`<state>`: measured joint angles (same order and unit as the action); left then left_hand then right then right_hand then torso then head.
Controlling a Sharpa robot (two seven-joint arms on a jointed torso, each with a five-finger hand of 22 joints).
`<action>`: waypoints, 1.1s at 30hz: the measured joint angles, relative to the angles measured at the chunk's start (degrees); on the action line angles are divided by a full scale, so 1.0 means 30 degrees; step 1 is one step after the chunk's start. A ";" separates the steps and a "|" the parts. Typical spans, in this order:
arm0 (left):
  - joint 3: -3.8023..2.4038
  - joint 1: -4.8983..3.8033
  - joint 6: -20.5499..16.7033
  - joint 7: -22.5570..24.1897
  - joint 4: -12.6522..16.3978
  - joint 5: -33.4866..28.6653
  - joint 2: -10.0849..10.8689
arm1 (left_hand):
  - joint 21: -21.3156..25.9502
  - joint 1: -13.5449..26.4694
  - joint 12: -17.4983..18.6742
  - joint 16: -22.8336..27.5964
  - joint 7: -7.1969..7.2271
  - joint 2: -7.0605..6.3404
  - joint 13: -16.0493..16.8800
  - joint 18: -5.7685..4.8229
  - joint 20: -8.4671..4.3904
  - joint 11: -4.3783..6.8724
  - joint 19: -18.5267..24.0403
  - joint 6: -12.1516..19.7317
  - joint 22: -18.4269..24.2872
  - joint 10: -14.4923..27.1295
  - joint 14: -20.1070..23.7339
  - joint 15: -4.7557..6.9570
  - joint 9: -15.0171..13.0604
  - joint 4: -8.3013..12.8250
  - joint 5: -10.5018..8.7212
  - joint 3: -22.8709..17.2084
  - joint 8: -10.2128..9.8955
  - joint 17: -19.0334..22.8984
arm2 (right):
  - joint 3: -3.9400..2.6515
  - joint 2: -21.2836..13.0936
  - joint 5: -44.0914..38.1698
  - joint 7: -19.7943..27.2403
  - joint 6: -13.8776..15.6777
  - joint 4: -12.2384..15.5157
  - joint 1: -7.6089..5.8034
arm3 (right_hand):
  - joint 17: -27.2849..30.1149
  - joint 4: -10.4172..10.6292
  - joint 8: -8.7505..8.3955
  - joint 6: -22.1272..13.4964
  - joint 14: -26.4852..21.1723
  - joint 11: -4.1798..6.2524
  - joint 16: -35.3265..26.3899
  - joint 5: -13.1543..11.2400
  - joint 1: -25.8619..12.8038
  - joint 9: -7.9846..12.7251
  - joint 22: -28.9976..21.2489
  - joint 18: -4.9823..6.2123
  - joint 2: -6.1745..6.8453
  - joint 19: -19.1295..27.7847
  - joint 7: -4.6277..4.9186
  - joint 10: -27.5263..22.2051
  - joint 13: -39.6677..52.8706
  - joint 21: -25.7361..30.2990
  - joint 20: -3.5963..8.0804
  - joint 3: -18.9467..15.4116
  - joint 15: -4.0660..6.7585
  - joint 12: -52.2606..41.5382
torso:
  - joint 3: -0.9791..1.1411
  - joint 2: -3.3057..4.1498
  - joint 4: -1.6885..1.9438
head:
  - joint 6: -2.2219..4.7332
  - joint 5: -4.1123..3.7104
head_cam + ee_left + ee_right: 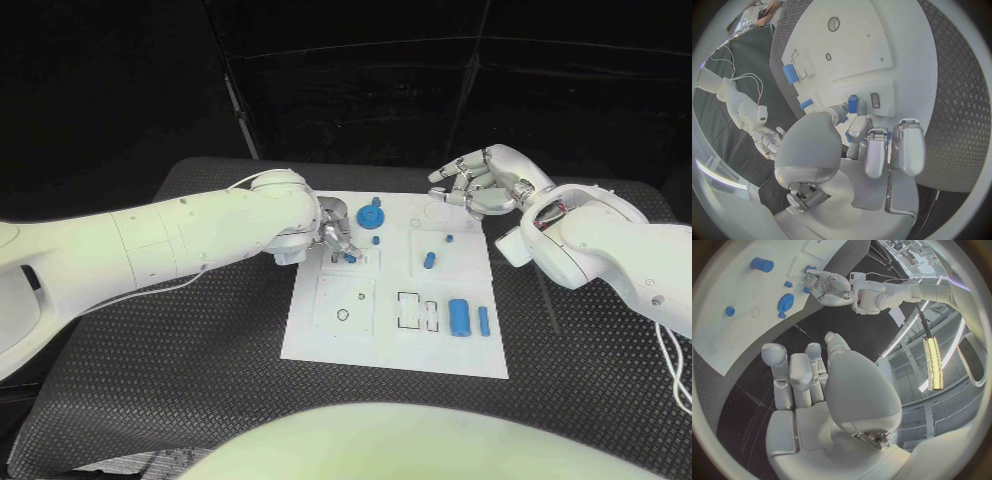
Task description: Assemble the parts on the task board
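The white task board [378, 335] lies in the middle of the table. My left hand [332, 238] is low over its far left part and pinches a small blue part [349, 258] between thumb and a finger; in the left wrist view this blue part [852, 104] stands beside a small rectangular slot [874, 100]. My right hand [483, 182] hovers above the board's far right corner, fingers loosely bent and holding nothing. A round blue part [372, 214], a blue peg [428, 261] and a blue cylinder [459, 317] are on the board.
A thin blue part [483, 320] lies next to the cylinder near the board's right edge. Outlined recesses [415, 311] mark the board's near half. Ribbed black matting [173, 360] surrounds the board. A cable [551, 300] runs along the right side.
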<state>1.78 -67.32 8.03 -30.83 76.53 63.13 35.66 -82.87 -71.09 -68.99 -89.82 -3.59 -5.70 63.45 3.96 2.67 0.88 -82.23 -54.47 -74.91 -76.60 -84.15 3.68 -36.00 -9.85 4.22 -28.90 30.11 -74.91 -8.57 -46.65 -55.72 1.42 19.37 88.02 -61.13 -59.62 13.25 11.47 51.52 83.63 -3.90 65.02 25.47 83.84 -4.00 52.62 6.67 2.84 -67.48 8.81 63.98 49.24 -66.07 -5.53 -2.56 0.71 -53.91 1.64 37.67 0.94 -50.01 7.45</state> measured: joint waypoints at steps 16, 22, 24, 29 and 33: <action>-0.0028 -0.0047 0.0454 -0.0006 -0.0210 0.0124 -0.0174 | 0.0000 0.0382 0.0000 0.0000 0.0075 -0.0103 -0.0032 0.0001 0.0001 0.0052 0.0000 -0.0079 0.0000 -0.0101 0.0071 0.0070 -0.0249 0.0209 -0.0005 -0.0366 0.0192 0.0000 | 0.0000 0.0031 0.0000 0.0002 -0.0026 -0.0028 0.0002 | 0.0001 0.0000 0.0000 0.0000 0.0000 0.0000 0.0001 0.0000 0.0000 -0.0001 0.0003 0.0000 0.0000 0.0000 0.0000 0.0000 0.0002 0.0000 0.0000 0.0000 0.0000 0.0000 | 0.0009 0.0000 0.0000 | 0.0000 0.0018; -0.0034 -0.0064 0.0657 -0.0019 -0.0357 0.0160 -0.0301 | 0.0000 0.0681 0.0000 0.0000 0.0139 -0.0120 0.0101 0.0001 -0.0064 0.0116 -0.0065 -0.0150 0.0000 -0.0168 0.0072 0.0070 -0.0332 0.0339 -0.0007 -0.0607 0.0441 0.0000 | 0.0000 -0.0031 0.0000 0.0001 -0.0033 -0.0022 0.0002 | 0.0001 0.0000 0.0000 0.0000 0.0000 0.0000 0.0002 0.0000 0.0000 0.0000 0.0003 0.0002 0.0000 0.0000 0.0000 0.0000 0.0002 0.0000 0.0000 0.0000 0.0000 0.0000 | 0.0013 0.0000 -0.0002 | 0.0000 0.0004; -0.0034 -0.0065 0.0734 -0.0032 -0.0406 0.0177 -0.0349 | 0.0000 0.0945 -0.0050 0.0000 0.0136 -0.0054 0.0156 0.0000 -0.0065 0.0116 -0.0066 -0.0152 0.0000 -0.0171 0.0071 0.0069 -0.0433 0.0560 -0.0008 -0.0827 0.0508 0.0000 | 0.0000 -0.0035 0.0000 -0.0002 -0.0036 -0.0018 0.0002 | 0.0001 0.0000 0.0000 0.0000 0.0000 0.0000 0.0003 0.0000 0.0000 0.0000 0.0004 0.0001 0.0000 0.0000 0.0000 0.0000 0.0003 0.0000 0.0000 0.0000 0.0000 0.0000 | 0.0015 0.0000 -0.0007 | 0.0000 0.0000; -0.0034 -0.0094 0.0875 -0.0072 -0.0544 0.0222 -0.0477 | 0.0000 0.1247 -0.0154 0.0000 0.0183 -0.0063 0.0252 0.0001 -0.0132 0.0155 -0.0133 -0.0254 0.0000 -0.0271 -0.0002 0.0142 -0.0542 0.0743 -0.0008 -0.1008 0.0627 0.0000 | 0.0000 -0.0034 0.0000 -0.0014 -0.0043 -0.0016 0.0002 | 0.0001 0.0000 0.0000 0.0000 0.0000 0.0000 0.0003 0.0000 0.0000 0.0000 0.0004 0.0001 0.0000 0.0000 0.0000 0.0000 0.0004 0.0000 0.0000 0.0000 0.0000 0.0000 | 0.0018 0.0000 -0.0015 | 0.0000 -0.0016; -0.0034 -0.0107 0.0971 -0.0107 -0.0673 0.0244 -0.0595 | 0.0000 0.1556 -0.0249 0.0000 0.0233 -0.0107 0.0311 0.0000 -0.0143 0.0185 -0.0143 -0.0320 0.0000 -0.0312 0.0067 0.0210 -0.0570 0.1098 -0.0013 -0.1363 0.0713 0.0000 | 0.0000 -0.0019 0.0000 -0.0017 -0.0047 -0.0016 0.0002 | 0.0001 0.0000 0.0000 0.0000 0.0000 0.0001 0.0004 0.0000 0.0000 0.0000 0.0005 0.0000 0.0000 0.0000 0.0000 -0.0001 0.0004 0.0000 0.0000 0.0000 0.0000 0.0000 | 0.0018 0.0000 -0.0015 | 0.0000 -0.0024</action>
<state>1.68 -67.65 10.95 -31.15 74.51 63.86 33.88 -82.87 -66.43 -69.74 -89.82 -2.89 -6.02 64.39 3.96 2.25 1.44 -82.66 -55.43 -74.91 -77.54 -83.95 4.31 -37.71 -6.56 4.18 -32.99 32.25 -74.91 -8.57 -46.71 -55.72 1.37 19.22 87.97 -61.12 -59.62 13.25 11.47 51.52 83.63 -3.90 65.04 25.47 83.84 -4.00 52.63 6.67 2.84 -67.48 8.81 63.98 49.25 -66.07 -5.53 -2.56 0.71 -53.91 1.69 37.67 0.90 -50.01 7.38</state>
